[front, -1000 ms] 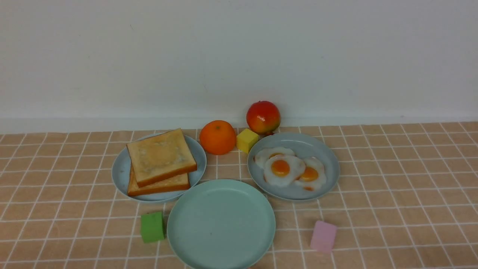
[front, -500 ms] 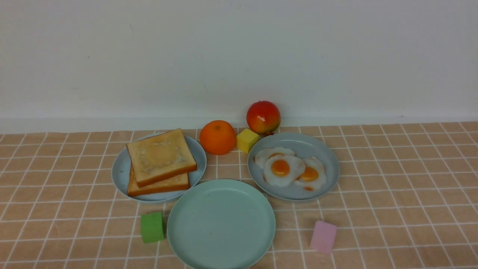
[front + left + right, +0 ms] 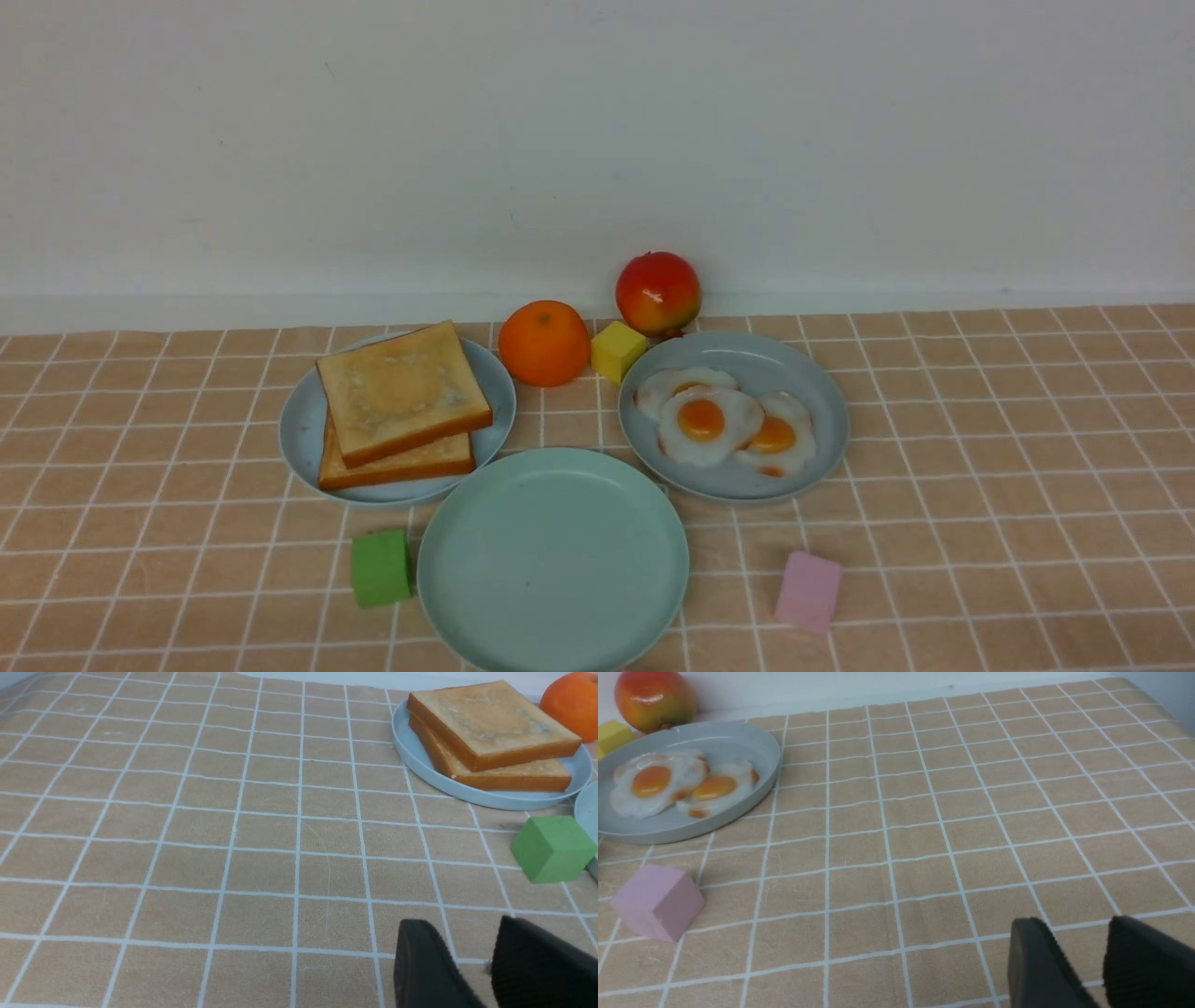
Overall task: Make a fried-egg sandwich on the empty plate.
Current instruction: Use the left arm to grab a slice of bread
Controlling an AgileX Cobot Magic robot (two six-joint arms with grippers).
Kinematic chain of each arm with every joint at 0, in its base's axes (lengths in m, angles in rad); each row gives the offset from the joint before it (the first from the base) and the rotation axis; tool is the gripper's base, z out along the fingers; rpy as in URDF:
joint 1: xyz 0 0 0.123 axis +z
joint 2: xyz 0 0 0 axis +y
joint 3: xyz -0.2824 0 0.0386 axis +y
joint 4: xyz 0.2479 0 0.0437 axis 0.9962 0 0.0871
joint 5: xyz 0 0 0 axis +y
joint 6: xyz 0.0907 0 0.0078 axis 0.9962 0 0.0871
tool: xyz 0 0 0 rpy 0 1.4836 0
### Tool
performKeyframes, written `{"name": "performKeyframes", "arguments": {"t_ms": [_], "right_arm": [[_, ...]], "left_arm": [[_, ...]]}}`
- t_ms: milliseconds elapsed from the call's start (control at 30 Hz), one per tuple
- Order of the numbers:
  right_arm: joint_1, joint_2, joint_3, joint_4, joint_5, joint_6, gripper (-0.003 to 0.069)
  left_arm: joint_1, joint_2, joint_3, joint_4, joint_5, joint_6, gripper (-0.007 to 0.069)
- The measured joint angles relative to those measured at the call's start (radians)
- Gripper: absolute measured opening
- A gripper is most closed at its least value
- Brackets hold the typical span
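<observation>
Two toast slices [image 3: 403, 392] lie stacked on the light sky-blue plate [image 3: 299, 429] at the left. Overlapping fried eggs [image 3: 705, 422] lie on the grey-blue plate [image 3: 817, 411] at the right. The mint-green empty plate [image 3: 553, 560] sits in front, between them, with nothing on it. Neither arm shows in the front view. In the left wrist view my left gripper [image 3: 462, 926] is open over bare cloth, well short of the toast [image 3: 490, 718]. In the right wrist view my right gripper [image 3: 1071, 924] is open too, far from the eggs [image 3: 654, 781].
An orange [image 3: 544, 343], a yellow cube [image 3: 616, 350] and a red fruit [image 3: 658, 292] stand behind the plates near the wall. A green cube [image 3: 381, 567] sits left of the mint plate and a pink cube [image 3: 808, 590] right of it. A checked cloth covers the table.
</observation>
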Motion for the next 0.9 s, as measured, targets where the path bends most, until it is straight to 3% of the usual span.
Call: {"name": "performKeyframes", "arguments": {"t_ms": [333,567,733,900], "right_arm": [[0.000,0.000,0.003,0.000,-0.033,0.000,0.0241],[0.000,0.000,0.009,0.000,-0.262,0.000,0.0241],[0.000,0.000,0.009,0.000,-0.411,0.000,0.0241],[0.000,0.000,0.009,0.000,-0.446,0.003,0.0241]], "left_arm": [[0.000,0.000,0.001,0.019,-0.098,0.003,0.0238],[0.000,0.000,0.001,0.022,-0.317,0.003,0.0238],[0.000,0.000,0.001,0.025,-0.361,0.003,0.0238],[0.000,0.000,0.001,0.025,-0.353,0.003,0.0238]]}}
